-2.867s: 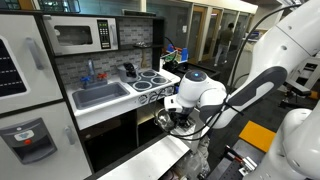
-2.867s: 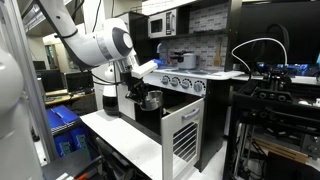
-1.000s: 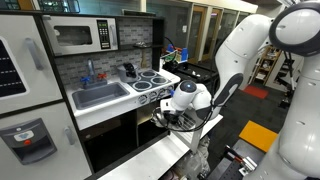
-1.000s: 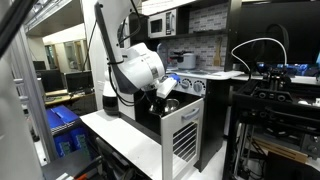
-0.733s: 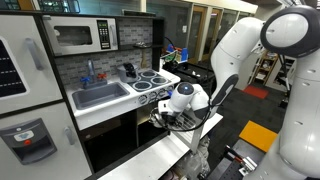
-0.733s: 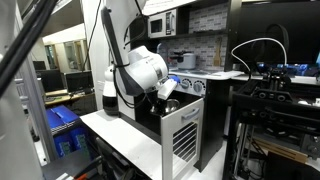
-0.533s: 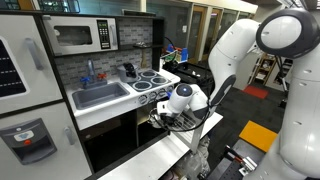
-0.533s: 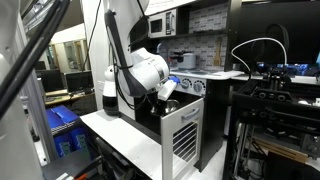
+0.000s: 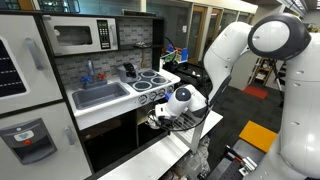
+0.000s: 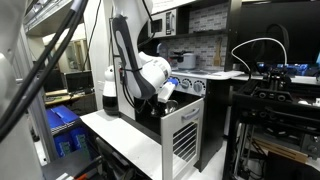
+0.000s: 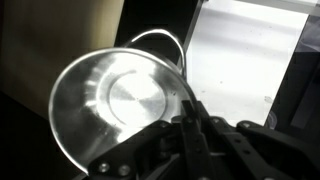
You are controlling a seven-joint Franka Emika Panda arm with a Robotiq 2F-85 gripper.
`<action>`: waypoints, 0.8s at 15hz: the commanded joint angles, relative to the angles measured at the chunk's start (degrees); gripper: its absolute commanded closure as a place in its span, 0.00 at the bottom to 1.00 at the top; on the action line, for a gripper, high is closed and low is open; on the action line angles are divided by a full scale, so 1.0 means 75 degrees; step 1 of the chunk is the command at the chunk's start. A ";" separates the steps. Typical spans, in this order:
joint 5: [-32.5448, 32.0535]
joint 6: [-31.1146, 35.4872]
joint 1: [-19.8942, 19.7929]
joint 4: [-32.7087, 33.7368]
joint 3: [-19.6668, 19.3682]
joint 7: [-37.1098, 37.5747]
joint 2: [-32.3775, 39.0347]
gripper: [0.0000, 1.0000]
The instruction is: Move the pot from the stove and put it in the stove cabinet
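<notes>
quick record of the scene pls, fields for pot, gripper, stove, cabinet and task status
pot: shiny silver, off the stove, held by its rim
gripper: shut on the pot, low in front of the toy kitchen
stove: white top, four black burners, no pot on it
stove cabinet: slatted white door swung open, dark inside
sink: grey basin beside the stove
microwave: above the sink, door shut
task status: pot at the cabinet opening, not yet released; how far inside it is cannot be told
</notes>
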 commanded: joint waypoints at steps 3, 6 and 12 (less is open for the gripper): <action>-0.1334 -0.0104 0.0019 0.0716 -0.0001 0.1261 0.0501 0.99; -0.1746 -0.0147 -0.0019 0.1034 0.0039 0.1798 0.0728 0.99; -0.2343 -0.0220 -0.0051 0.1598 0.0084 0.2661 0.1056 0.99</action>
